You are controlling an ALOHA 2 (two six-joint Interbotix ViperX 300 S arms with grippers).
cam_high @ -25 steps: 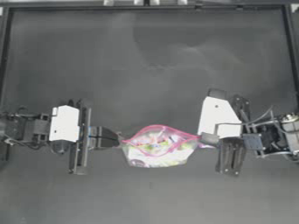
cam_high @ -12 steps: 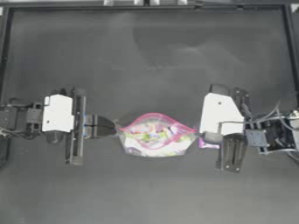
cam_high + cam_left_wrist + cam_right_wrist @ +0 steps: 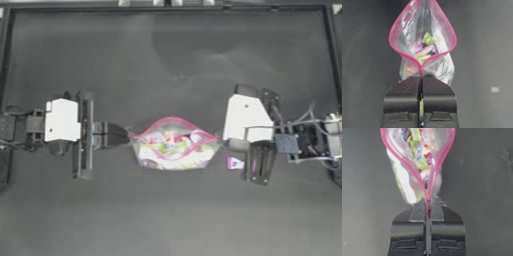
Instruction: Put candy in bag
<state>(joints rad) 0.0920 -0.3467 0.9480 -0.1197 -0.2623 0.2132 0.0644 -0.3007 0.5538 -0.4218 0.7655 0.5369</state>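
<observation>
From above, the bag (image 3: 175, 145) sits mid-counter (image 3: 174, 60), mouth spread, between the left gripper (image 3: 127, 136) and right gripper (image 3: 222, 142); each wrist view shows its gripper clenched on a pink zipper end, candy (image 3: 423, 47) inside.

No legible text, label, brand, number or sign appears in any view. The candy (image 3: 423, 47) wrappers inside the bag (image 3: 175, 145) carry coloured markings (blue and red patches in the right wrist view), but these are too blurred to read as letters. The pink zipper strip bears no print that can be made out. The white housings of both arms show no readable marking from above.
</observation>
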